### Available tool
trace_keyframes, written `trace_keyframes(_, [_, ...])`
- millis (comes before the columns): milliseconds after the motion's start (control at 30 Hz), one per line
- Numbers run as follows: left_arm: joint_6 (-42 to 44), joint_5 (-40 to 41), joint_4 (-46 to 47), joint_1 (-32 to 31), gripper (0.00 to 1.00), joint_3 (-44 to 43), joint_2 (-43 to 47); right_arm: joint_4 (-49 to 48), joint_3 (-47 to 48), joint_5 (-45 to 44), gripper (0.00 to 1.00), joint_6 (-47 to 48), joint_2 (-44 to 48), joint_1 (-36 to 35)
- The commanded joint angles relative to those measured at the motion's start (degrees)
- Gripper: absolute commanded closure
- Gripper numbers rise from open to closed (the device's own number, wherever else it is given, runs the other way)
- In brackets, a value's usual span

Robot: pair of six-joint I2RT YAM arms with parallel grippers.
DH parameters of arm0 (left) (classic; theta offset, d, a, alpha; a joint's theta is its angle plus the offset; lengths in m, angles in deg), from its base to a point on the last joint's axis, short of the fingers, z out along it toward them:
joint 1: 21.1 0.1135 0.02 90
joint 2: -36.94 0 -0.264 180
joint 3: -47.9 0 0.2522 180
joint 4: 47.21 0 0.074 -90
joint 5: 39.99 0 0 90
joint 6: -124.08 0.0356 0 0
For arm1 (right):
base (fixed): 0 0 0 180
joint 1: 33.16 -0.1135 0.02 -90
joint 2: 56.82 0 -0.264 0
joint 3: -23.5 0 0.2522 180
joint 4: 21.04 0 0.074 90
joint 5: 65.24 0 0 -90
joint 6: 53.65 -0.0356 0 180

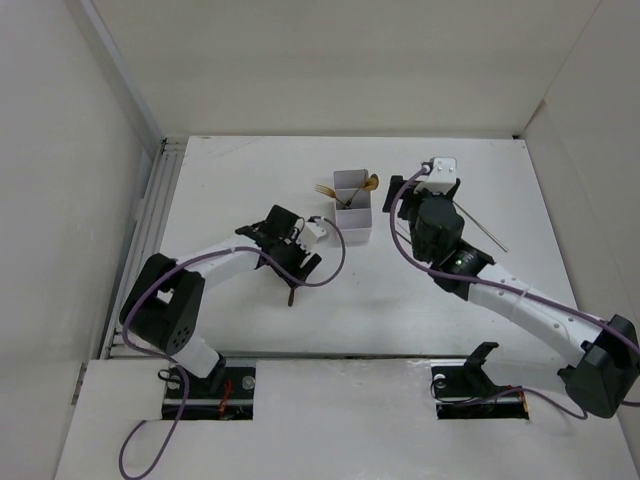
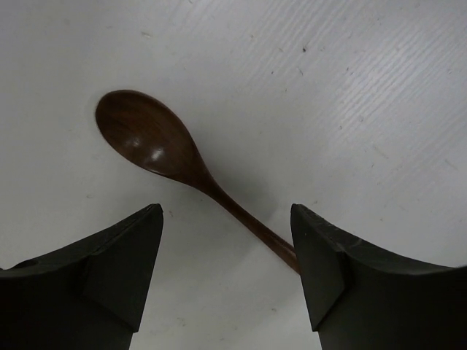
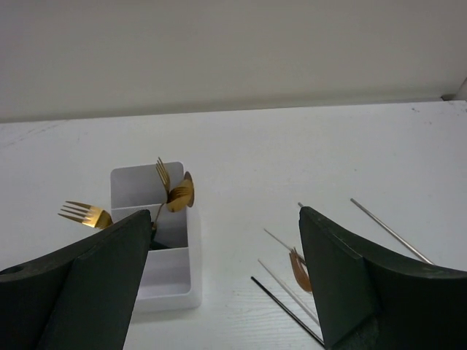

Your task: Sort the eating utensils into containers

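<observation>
A brown wooden spoon (image 2: 157,146) lies flat on the white table. My left gripper (image 2: 226,211) is open just above it, with the handle running towards the right finger (image 2: 328,262). From above, this gripper (image 1: 293,268) is left of the white three-part box (image 1: 352,222). In the box stand two gold forks (image 3: 84,214) and a gold spoon (image 3: 180,195). My right gripper (image 3: 226,215) is open and empty, right of the box (image 3: 171,292). A gold utensil head (image 3: 299,270) and several thin chopsticks (image 3: 288,310) lie on the table by its right finger.
White walls close in the table on the left, back and right. One silvery chopstick (image 1: 482,230) lies right of the right arm. Purple cables (image 1: 335,262) run along both arms.
</observation>
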State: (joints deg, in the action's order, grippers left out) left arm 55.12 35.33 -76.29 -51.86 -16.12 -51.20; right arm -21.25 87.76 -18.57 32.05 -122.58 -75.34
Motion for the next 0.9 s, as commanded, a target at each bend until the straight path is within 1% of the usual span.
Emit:
trace_keyframes(0, [-0.21, 2.11, -3.67, -1.05, 0.33, -1.33, -2.47, 0.27, -0.49, -2.63, 0.13, 0.25, 1.68, -0.19])
trace_keyframes(33, [-0.21, 2.89, -3.67, -1.05, 0.36, -1.33, -3.7, 0.27, -0.49, -2.64, 0.13, -0.36, 1.68, -0.19])
trace_keyframes(133, [-0.73, 5.09, -4.29, -1.05, 0.41, -1.86, -5.11, 0.27, -1.02, -3.34, 0.13, -0.36, 2.21, -0.19])
trace_keyframes(167, [-0.73, 5.1, -4.29, -1.05, 0.48, -1.86, -5.98, 0.27, -1.02, -3.86, 0.13, -0.36, 2.21, -0.19])
trace_keyframes(233, [-0.73, 5.62, -4.29, -1.05, 0.54, -1.86, -6.69, 0.27, -1.02, -4.57, 0.13, -0.36, 2.21, -0.19])
trace_keyframes(267, [-0.73, 5.62, -4.29, -1.05, 0.6, -2.38, -7.22, 0.27, -1.02, -4.57, 0.13, -0.36, 2.21, -0.19])
trace_keyframes(300, [-0.73, 5.62, -4.29, -1.05, 0.66, -2.39, -7.22, 0.27, -1.02, -5.09, 0.13, -0.36, 2.73, -0.19])
trace_keyframes(333, [-0.73, 5.62, -4.29, -1.05, 0.86, -3.26, -7.22, 0.27, -1.02, -5.1, 0.13, -0.36, 2.74, -0.19])
trace_keyframes(367, [-1.78, 5.62, -4.29, -1.05, 0.96, -3.27, -7.92, 0.27, -0.5, -5.62, 0.13, -0.36, 2.74, -0.19])
trace_keyframes(400, [-2.57, 5.62, -4.29, -0.53, 1.0, -4.05, -7.93, 0.27, -0.49, -5.62, 0.13, 0.25, 2.74, -0.19])
trace_keyframes(433, [-4.41, 6.58, -4.29, 0.0, 1.0, -4.58, -7.93, 0.27, -0.49, -5.62, 0.13, 0.86, 2.74, -0.19])
trace_keyframes(600, [-5.04, 11.24, -7.18, 2.98, 1.0, -6.69, -7.93, 0.27, 1.96, -5.62, 0.12, 1.39, 0.28, 0.42])
trace_keyframes(633, [-5.56, 11.95, -7.71, 4.47, 1.0, -7.56, -7.93, 0.27, 1.97, -4.93, 0.12, -0.26, -0.85, 1.12])
trace_keyframes(733, [-6.1, 14.41, -8.33, 7.99, 1.0, -12.22, -5.65, -1.66, 2.5, 2.0, 0.13, -1.86, -2.62, 5.77])
trace_keyframes(833, [-6.1, 14.94, -5.18, 10.89, 1.0, -18.63, -4.06, -7.01, 3.63, 10.26, 0.13, -1.86, -4.55, 10.0])
trace_keyframes(867, [-6.62, 14.42, -3.69, 12.73, 1.0, -20.3, -3.45, -8.77, 3.64, 12.11, 0.13, 0.49, -5.69, 10.96])
